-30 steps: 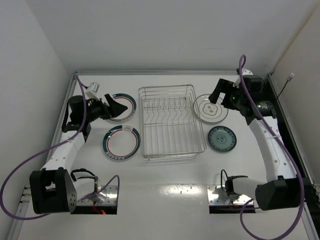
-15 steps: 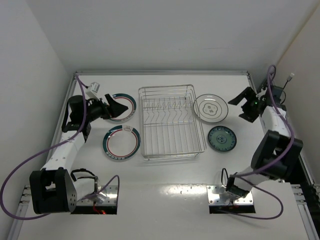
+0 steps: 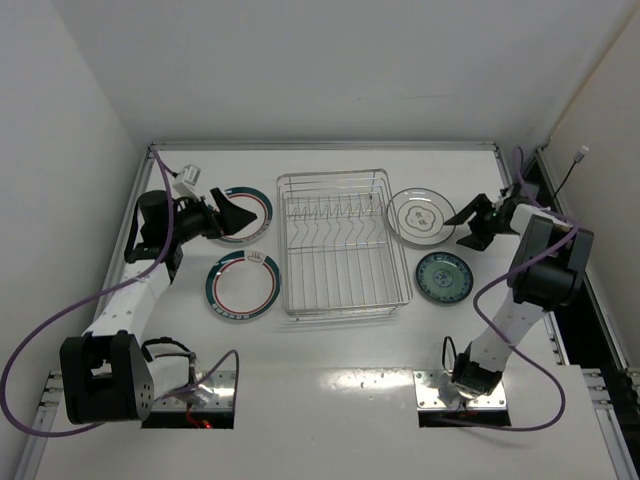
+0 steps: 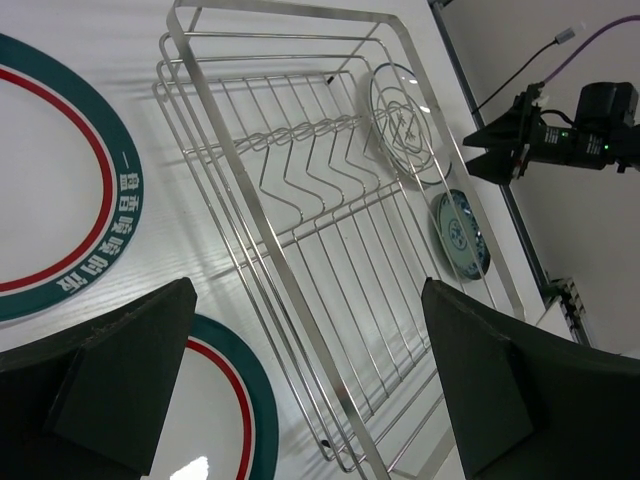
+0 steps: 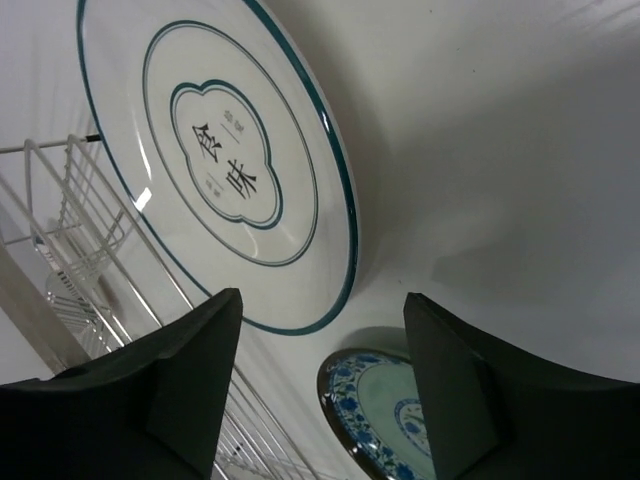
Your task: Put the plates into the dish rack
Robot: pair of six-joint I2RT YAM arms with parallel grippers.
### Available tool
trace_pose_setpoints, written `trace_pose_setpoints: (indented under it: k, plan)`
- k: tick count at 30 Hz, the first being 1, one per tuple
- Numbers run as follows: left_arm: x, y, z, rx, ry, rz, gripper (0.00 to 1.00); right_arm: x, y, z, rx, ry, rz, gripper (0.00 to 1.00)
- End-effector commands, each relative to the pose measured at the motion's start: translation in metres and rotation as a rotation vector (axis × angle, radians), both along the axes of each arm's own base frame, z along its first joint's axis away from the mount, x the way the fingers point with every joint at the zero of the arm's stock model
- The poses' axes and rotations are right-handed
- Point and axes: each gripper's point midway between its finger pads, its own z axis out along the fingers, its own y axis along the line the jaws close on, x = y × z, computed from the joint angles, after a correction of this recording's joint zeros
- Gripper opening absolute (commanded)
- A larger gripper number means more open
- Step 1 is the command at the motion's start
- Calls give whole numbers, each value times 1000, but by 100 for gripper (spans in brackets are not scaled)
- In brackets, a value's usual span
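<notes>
The silver wire dish rack [image 3: 332, 175] stands empty mid-table. Two teal-rimmed, red-ringed plates lie left of it, one far [image 3: 262, 215] and one near [image 3: 243, 285]. My left gripper [image 3: 238, 215] hovers open over the far one's left part. In the left wrist view it [image 4: 310, 390] spans the near plate [image 4: 215, 400] and the rack's edge [image 4: 300, 290]. The grey-ringed plate [image 3: 421, 216] and the small patterned teal plate [image 3: 444, 277] lie right of the rack. My right gripper [image 3: 465, 228] is open and empty, low beside them. The right wrist view shows both plates, grey-ringed [image 5: 220, 160] and teal [image 5: 385, 420], ahead of its gripper [image 5: 325, 385].
White walls close in the table at the back and both sides. A raised metal rail [image 3: 320, 146] runs along the far edge. Purple cables trail from both arms. The right arm's links are folded near the right wall [image 3: 545, 250].
My right arm swung off the grey-ringed plate toward the right wall, then came down low beside that plate's right rim. The left arm and all plates have not moved.
</notes>
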Motion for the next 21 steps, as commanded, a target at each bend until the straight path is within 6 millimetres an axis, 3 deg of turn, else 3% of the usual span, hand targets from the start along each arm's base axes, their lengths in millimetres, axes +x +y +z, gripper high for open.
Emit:
trace_pose_setpoints:
  k: [1, 3, 5, 9, 12, 15, 16, 17, 18, 19, 21]
  plan:
    - [4, -3, 18, 6, -79, -29, 95, 24, 3, 1, -15, -53, 24, 61]
    - [4, -3, 18, 6, -79, -29, 95, 26, 3, -6, -2, -33, 16, 57]
    - [4, -3, 18, 6, -79, -29, 95, 25, 5, -18, 26, -10, 13, 48]
    - [5, -3, 15, 5, -70, -29, 95, 28, 15, -29, 57, 11, 17, 43]
    - [6, -3, 12, 5, -59, -29, 95, 27, 16, -32, 68, 17, 21, 29]
    - [6, -3, 10, 4, -50, -29, 95, 31, 14, -15, 41, -41, 21, 14]
    - [6, -3, 10, 4, -50, -29, 95, 35, 11, 6, 13, -88, 17, 4]
    - [7, -2, 10, 6, -49, -20, 95, 38, 9, 17, -6, -114, 13, 0]
    - [7, -2, 10, 6, -49, -20, 95, 39, 6, 28, -32, -137, 4, 0]
    - [7, -2, 10, 6, -49, -20, 95, 47, 0, 59, -72, -196, -6, 0]
    - [7, -2, 10, 6, -49, -20, 95, 51, -10, 86, -168, -236, -38, 0]
